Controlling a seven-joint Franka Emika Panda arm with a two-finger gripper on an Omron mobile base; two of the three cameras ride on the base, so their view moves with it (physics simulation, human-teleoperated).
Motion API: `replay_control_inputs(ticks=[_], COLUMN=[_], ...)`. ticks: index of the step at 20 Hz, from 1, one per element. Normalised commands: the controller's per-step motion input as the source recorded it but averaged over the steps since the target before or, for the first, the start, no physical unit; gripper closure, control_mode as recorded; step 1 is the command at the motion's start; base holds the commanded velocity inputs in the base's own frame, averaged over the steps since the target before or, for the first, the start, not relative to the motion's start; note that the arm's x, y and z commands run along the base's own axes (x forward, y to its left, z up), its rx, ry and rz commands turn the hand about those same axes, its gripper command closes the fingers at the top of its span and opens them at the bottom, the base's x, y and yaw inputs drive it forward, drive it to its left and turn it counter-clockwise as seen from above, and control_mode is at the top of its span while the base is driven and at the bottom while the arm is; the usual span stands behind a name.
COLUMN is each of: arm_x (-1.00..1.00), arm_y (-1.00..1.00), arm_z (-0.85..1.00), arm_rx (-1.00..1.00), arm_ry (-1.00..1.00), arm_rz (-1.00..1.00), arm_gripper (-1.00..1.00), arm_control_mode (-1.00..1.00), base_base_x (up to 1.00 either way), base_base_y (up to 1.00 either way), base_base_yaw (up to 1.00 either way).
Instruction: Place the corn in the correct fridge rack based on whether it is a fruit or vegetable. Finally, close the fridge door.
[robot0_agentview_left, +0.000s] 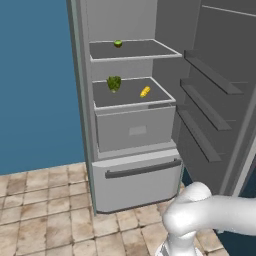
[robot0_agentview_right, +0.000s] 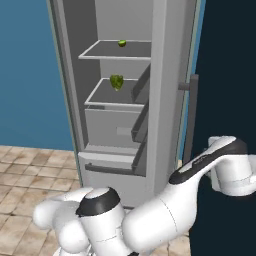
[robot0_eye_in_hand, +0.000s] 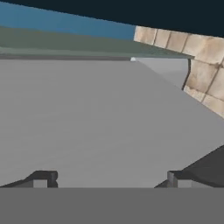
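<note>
The corn (robot0_agentview_left: 145, 91) lay on the fridge rack (robot0_agentview_left: 134, 102), the lower dark grey shelf with a pale rim that topped the grey drawer box (robot0_agentview_left: 135, 129). It sat toward the right side of that rack, tilted on a diagonal, well apart from the lumpy green vegetable (robot0_agentview_left: 114, 83) standing near the rack's back left corner. On the higher shelf (robot0_agentview_left: 135, 51), a small round green fruit (robot0_agentview_left: 118, 43) rested near the back.

The fridge door (robot0_agentview_left: 215, 95) stood wide open, its inner face turned to the left base camera with three grey ledges (robot0_agentview_left: 205, 105) stepping down it. In the right base view the door (robot0_agentview_right: 170, 90) was seen nearly edge-on, with its long vertical dark bar handle (robot0_agentview_right: 192, 115) on the outer side, and the robot's arm reached around behind that outer side, the wrist close by the handle's lower end. Below the fridge compartment, the low drawer (robot0_agentview_left: 137, 180) with its horizontal handle was shut.

In the hand view the hand (robot0_eye_in_hand: 109, 179) faced a broad, flat grey panel (robot0_eye_in_hand: 96, 122) at close range, its two dark fingertips (robot0_eye_in_hand: 41, 179) set far apart with nothing between them. Tan floor tiles (robot0_eye_in_hand: 205, 74) showed past the panel's edge.
</note>
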Motion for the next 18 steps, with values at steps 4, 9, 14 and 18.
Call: replay_control_inputs(ticks=[4,9,14,18], arm_x=[0.42,0.60,0.09,0.00], arm_y=[0.00,0.13,0.64,0.99], arm_z=[-0.22,-0.19,-0.22,-0.33], arm_rx=[0.12,0.15,0.07,0.01], arm_ry=[0.00,0.07,0.06,0.00], arm_rz=[0.04,0.03,0.12,0.18], arm_gripper=[-1.00,-1.00,-1.00,-1.00], arm_control_mode=[-1.00,-1.00,-1.00,-1.00], base_base_x=[0.00,0.00,0.00,0.00], base_base_y=[0.00,0.00,0.00,0.00], base_base_yaw=[0.00,0.00,0.00,0.00])
